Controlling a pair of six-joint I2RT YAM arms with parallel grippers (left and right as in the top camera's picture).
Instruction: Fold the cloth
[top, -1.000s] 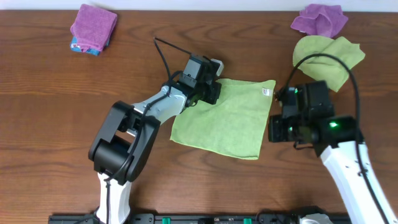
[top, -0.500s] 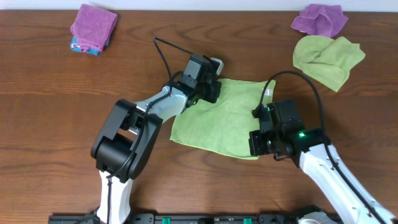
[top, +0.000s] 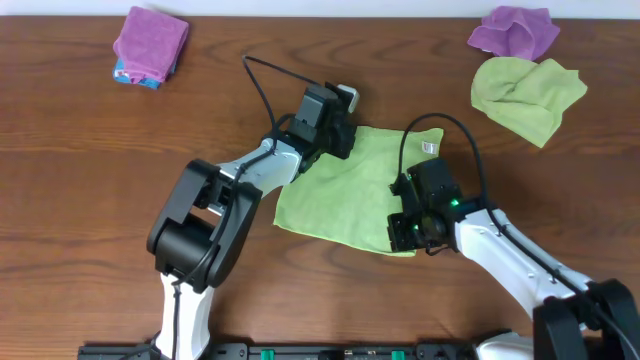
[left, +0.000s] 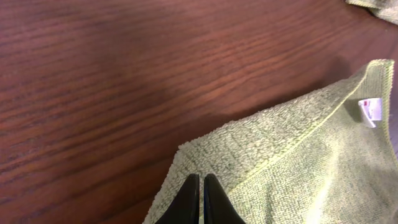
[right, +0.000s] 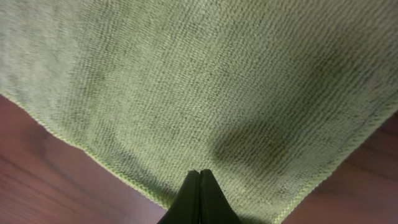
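From where I stand I count two lime-green cloths — a flat tagged cloth (top: 350, 195) and a crumpled green cloth (top: 528, 92) — two purple ones, a folded purple cloth (top: 150, 40) and a bunched purple cloth (top: 515, 30), one blue cloth (top: 135, 78), and two arms, the left arm (top: 250, 175) and the right arm (top: 500, 250), at one table (top: 80, 200).

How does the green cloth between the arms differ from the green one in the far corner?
The middle cloth lies spread flat; the corner cloth is crumpled. The middle cloth shows a white tag; the corner cloth shows none. Both are lime green.
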